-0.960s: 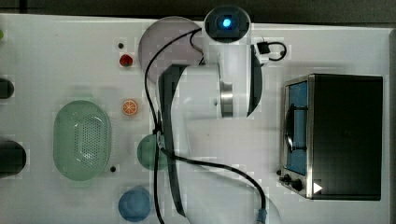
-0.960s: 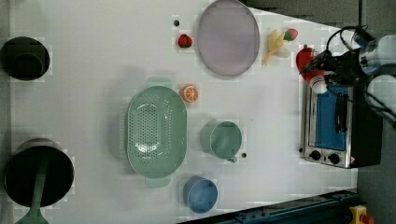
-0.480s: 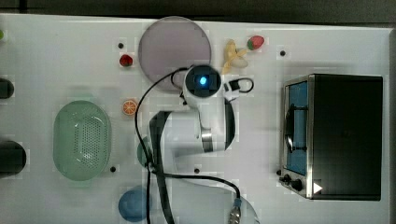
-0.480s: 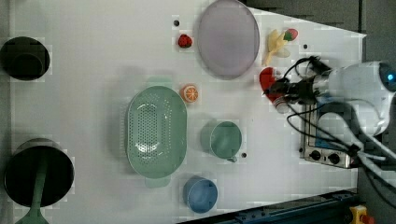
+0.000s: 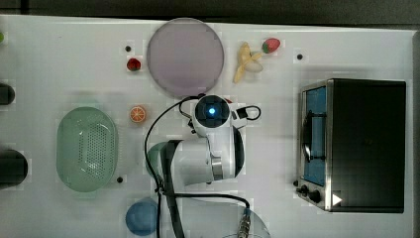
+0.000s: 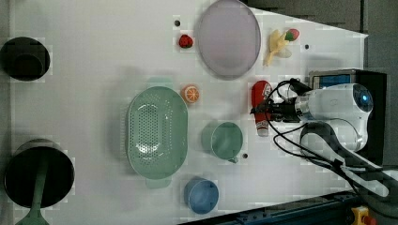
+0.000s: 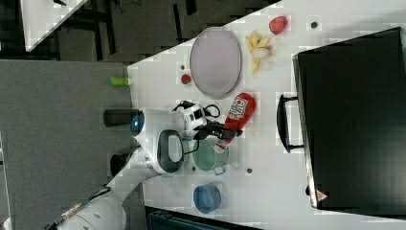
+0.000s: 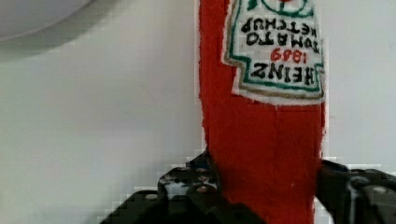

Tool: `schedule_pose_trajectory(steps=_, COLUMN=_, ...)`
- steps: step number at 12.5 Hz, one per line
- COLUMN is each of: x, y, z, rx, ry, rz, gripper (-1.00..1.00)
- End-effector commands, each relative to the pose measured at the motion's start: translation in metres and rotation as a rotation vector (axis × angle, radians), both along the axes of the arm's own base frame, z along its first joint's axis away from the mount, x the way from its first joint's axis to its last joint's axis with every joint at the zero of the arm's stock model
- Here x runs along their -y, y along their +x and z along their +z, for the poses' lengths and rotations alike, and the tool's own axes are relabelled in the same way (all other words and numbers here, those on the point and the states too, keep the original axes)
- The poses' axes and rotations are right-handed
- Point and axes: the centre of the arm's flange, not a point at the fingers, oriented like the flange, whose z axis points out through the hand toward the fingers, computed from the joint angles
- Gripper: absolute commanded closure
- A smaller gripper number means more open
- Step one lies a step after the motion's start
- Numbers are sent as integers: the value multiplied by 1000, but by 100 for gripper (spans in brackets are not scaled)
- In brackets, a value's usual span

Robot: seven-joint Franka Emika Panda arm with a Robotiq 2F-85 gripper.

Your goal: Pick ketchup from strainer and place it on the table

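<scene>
The ketchup (image 6: 259, 96), a red soft bottle with a white label, lies low over the white table (image 6: 94, 70) between the lilac plate and the teal cup. It also shows in the right view (image 7: 238, 112) and up close in the wrist view (image 8: 266, 154). My gripper (image 6: 263, 115) (image 7: 225, 130) (image 8: 264, 186) has a black finger against each side of the bottle near its cap end. The pale green strainer (image 6: 157, 133) (image 5: 86, 148) sits apart at the left view's left with nothing in it. In the top view my arm (image 5: 213, 144) covers the bottle.
Close by are a lilac plate (image 6: 227, 37), a teal cup (image 6: 225, 139), a blue cup (image 6: 201, 194) and an orange slice (image 6: 190, 93). A black toaster oven (image 5: 356, 144) stands at the top view's right. A strawberry (image 6: 185, 41) and a peeled banana (image 6: 277, 43) lie near the plate.
My arm has swung from beside the oven toward the table's middle, carrying the ketchup to the left view's left and downward. The bottle now sits lower, near the teal cup.
</scene>
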Motion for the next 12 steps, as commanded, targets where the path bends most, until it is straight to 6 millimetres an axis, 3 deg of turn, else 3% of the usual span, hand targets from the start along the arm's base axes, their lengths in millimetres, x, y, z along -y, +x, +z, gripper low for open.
schedule_pose_trajectory(steps=1, x=20, y=14, z=4, rx=44, ry=5, rz=-6, gripper=-68)
schedule_pose_trajectory(steps=2, x=20, y=20, z=14, rx=70, ry=2, rz=-4, gripper=-90)
schedule_pose_trajectory(steps=3, x=19, y=30, z=32, rx=110, ry=-4, rz=-1, gripper=-100)
schedule_pose_trajectory(steps=9, x=25, y=82, z=186, rx=287, ry=-73, rz=-36, gripper=-100)
schedule_pose_trajectory(steps=12, x=30, y=97, z=243, rx=253, ry=-96, rz=-127, gripper=-100)
